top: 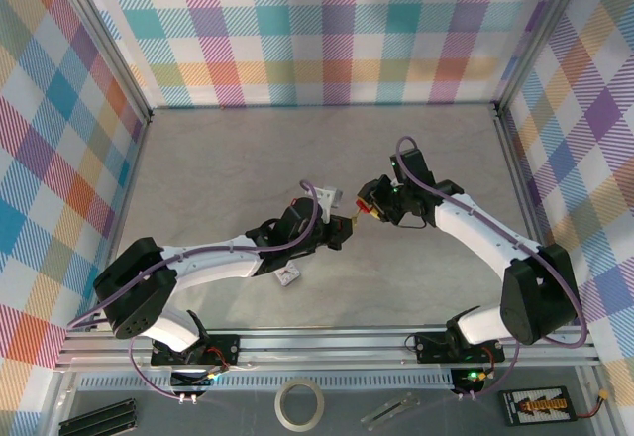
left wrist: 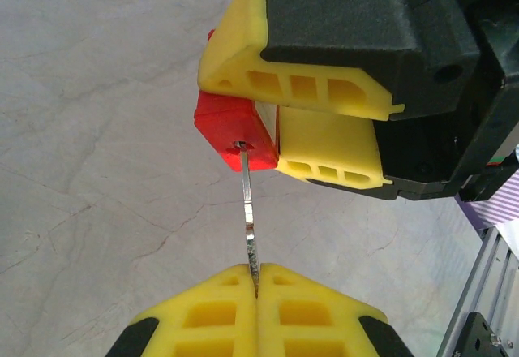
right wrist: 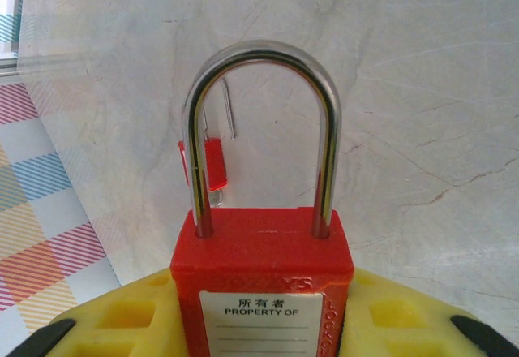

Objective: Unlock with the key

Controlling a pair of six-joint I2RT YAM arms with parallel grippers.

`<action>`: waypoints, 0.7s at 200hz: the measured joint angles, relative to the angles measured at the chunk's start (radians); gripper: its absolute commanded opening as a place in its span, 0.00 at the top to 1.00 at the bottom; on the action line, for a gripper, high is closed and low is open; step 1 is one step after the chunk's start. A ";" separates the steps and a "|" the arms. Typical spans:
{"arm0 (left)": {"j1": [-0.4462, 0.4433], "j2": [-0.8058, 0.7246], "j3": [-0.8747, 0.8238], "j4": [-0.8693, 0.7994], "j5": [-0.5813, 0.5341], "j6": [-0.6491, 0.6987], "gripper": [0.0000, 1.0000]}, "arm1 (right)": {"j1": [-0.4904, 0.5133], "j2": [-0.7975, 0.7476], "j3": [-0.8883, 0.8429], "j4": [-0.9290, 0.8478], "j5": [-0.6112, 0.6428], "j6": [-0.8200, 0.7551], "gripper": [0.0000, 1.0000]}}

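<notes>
Thin, rigid metal key (left wrist: pixel 249 219) is pinched at its head by left gripper (left wrist: pixel 257 280); rigid padlock (right wrist: pixel 261 280) is clamped bodywise by right gripper (top: pixel 371 202).

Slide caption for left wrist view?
Left hand holds the key, tip at the keyhole of the red padlock gripped by the right hand.

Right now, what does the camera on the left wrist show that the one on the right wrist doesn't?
Only the left wrist view: the thin silver metal key, pinched in the shut left jaws, its tip meeting the keyhole in the underside of the red plastic padlock. Only the right wrist view: the padlock's curved steel shackle, closed into the body, and the white label reading PROPERTY OF. Both: the padlock, gripped in the yellow right jaws, over the grey table.
</notes>
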 measured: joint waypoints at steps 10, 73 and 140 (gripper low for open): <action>0.006 0.000 -0.007 0.018 0.011 -0.006 1.00 | 0.003 0.002 0.000 0.005 0.000 0.000 0.75; 0.030 0.000 -0.029 0.079 0.079 -0.049 1.00 | 0.013 0.003 0.000 0.033 0.000 -0.001 0.75; 0.100 0.000 -0.108 0.171 0.183 -0.117 1.00 | 0.013 0.002 0.000 0.033 0.008 -0.010 0.76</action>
